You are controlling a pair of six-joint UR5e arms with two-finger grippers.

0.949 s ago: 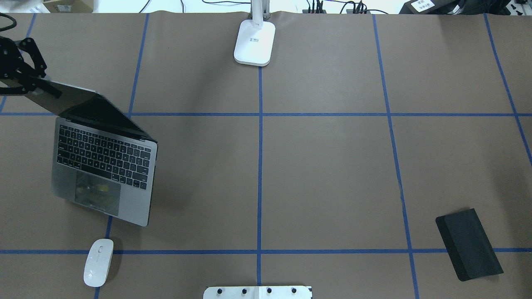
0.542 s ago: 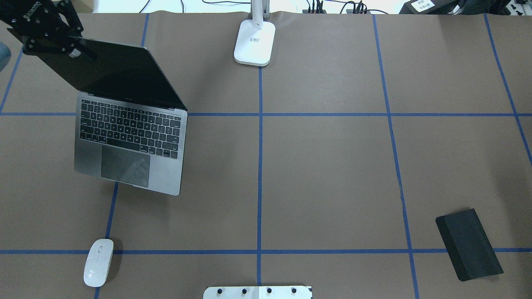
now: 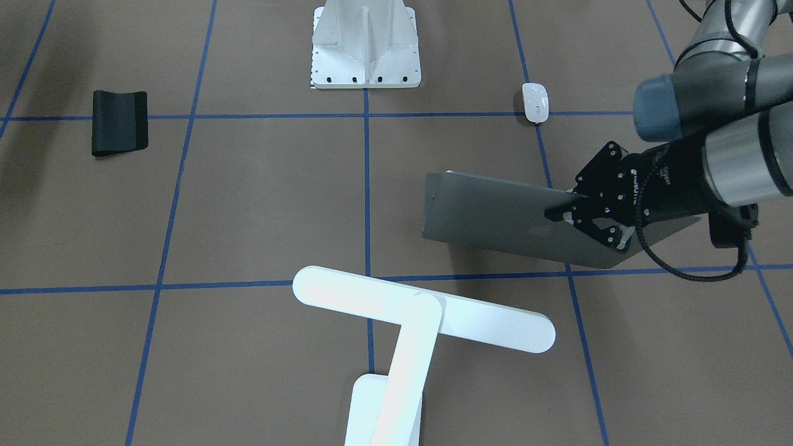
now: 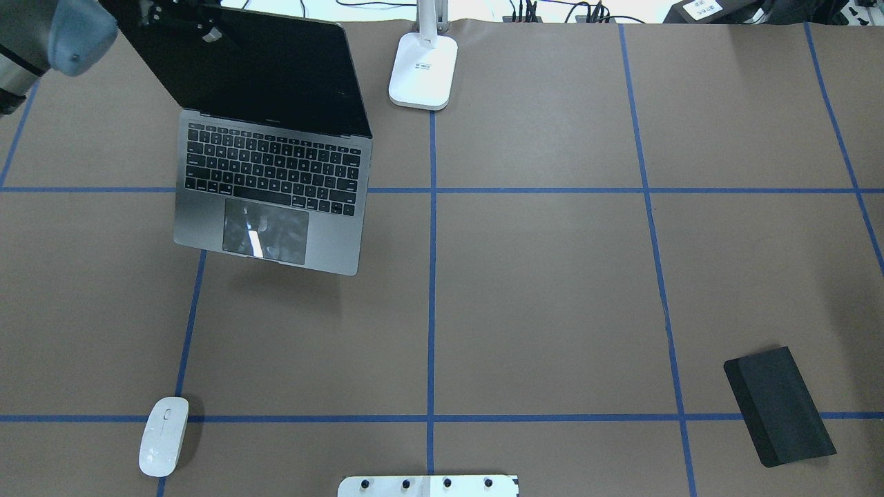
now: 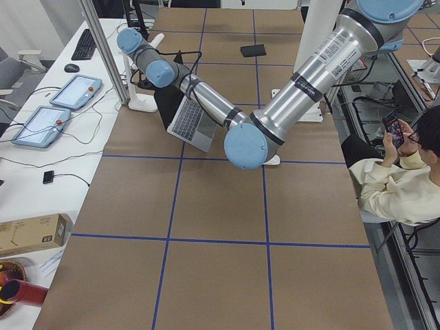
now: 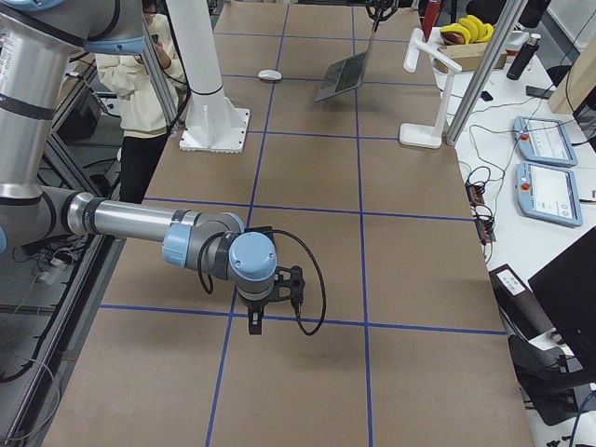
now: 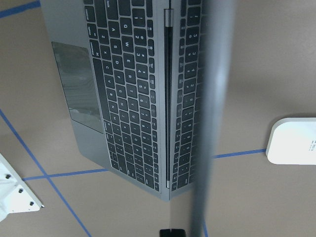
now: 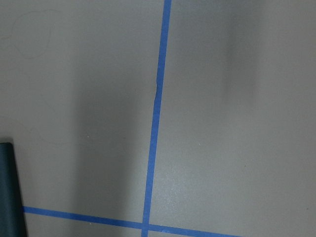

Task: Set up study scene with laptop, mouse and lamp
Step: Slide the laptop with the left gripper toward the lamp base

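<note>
the laptop (image 4: 269, 207) sits open at the far left of the table (image 4: 552, 276), just beside the lamp (image 4: 423, 72), with a faint apple logo on its lid. the left gripper (image 3: 560, 212) is clamped on the lid's top edge. the label on the lamp's base is too small to read. the mouse (image 4: 164, 436) lies well apart from them. the right gripper (image 6: 272, 312) is wide open.

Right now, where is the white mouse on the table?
In the overhead view the mouse lies at the lower left, on the robot's left side, beside a blue tape crossing. It is left of the white pedestal and well apart from the laptop.
</note>
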